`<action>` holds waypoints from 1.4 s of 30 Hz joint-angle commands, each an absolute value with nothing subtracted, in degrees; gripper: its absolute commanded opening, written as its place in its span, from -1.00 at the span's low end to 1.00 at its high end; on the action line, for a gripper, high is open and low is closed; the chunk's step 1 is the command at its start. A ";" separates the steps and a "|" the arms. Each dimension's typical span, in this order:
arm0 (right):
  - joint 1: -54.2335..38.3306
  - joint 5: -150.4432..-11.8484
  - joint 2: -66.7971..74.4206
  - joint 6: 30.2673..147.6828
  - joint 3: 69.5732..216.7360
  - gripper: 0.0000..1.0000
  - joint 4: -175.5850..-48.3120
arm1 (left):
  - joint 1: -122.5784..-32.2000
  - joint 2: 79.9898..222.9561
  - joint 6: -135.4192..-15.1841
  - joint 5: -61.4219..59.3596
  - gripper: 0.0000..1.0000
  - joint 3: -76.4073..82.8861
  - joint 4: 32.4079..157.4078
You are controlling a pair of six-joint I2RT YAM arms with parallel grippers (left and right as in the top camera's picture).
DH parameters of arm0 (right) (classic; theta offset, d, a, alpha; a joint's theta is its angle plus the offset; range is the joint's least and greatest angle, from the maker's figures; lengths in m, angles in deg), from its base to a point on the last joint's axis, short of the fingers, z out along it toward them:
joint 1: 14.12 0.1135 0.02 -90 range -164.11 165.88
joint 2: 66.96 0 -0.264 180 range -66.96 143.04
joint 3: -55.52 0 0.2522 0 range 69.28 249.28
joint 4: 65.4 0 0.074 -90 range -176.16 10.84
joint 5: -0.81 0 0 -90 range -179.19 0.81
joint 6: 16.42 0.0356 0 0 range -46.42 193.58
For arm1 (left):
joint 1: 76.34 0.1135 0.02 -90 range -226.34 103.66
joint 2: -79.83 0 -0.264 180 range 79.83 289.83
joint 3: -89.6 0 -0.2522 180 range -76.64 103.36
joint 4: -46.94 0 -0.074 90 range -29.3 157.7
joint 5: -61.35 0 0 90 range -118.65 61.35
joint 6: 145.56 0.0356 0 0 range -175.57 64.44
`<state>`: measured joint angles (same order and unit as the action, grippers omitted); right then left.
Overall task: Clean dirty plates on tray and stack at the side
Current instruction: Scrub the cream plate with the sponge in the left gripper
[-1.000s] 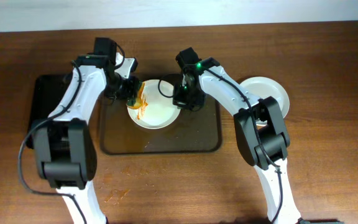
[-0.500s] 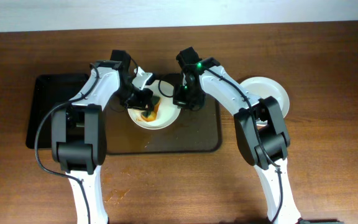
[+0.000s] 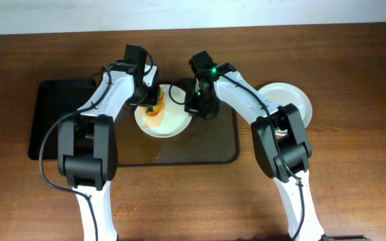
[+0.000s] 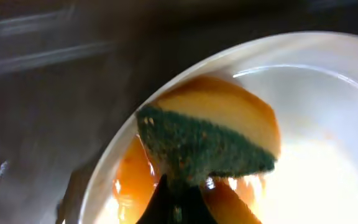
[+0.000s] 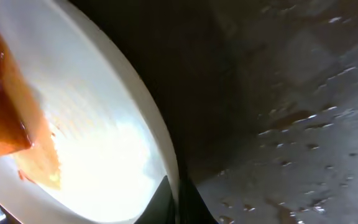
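A white plate (image 3: 169, 120) smeared with orange sauce sits at the back of the brown tray (image 3: 213, 144). My left gripper (image 3: 151, 102) is shut on a yellow and green sponge (image 4: 213, 137) that presses on the plate's left side (image 4: 328, 174). My right gripper (image 3: 194, 107) is shut on the plate's right rim (image 5: 163, 155) and holds it. Wiped white plates (image 3: 288, 100) are stacked on the table to the right of the tray; I cannot tell how many.
A smaller black tray (image 3: 52, 117) lies at the left of the brown tray. The wet tray floor (image 5: 303, 124) shows water drops beside the plate. Orange spots mark the table (image 3: 126, 211) in front.
My left gripper has swept the sponge across the plate, right and then back to its upper left. The right gripper has kept its hold on the rim.
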<state>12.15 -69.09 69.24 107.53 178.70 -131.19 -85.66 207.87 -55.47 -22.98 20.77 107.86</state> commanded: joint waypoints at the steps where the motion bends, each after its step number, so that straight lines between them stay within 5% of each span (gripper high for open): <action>1: 11.86 -70.23 70.36 106.85 178.95 -0.92 -132.16 | -84.20 210.34 -59.03 -31.43 -0.99 19.00 116.58; 9: 11.86 -69.77 70.36 106.85 178.95 -0.92 -132.26 | -84.18 210.34 -42.18 -2.91 -0.99 19.00 125.54; 18: 11.86 -69.70 70.36 106.61 178.95 -0.92 -132.24 | -84.15 210.34 -43.88 -5.29 -0.99 19.00 109.17; 23: 11.86 -69.70 70.36 106.44 178.95 -0.92 -132.24 | -84.15 210.34 -64.27 -33.99 -0.99 19.00 107.01; 28: 11.86 -69.70 70.36 106.44 178.95 -0.92 -132.26 | -84.18 210.34 -73.78 -43.61 -0.99 19.00 111.92; 34: 11.88 -69.66 70.36 106.44 178.95 -0.92 -132.29 | -84.18 210.32 -72.73 -39.78 -0.99 22.08 112.32; 38: 12.60 -69.68 70.36 106.31 178.95 -0.92 -132.77 | -84.18 210.32 -56.78 -24.42 -0.99 22.32 105.26; 42: 14.11 -69.73 70.36 105.56 178.95 -0.91 -132.88 | -84.18 210.34 -51.25 -23.43 -0.99 22.30 102.81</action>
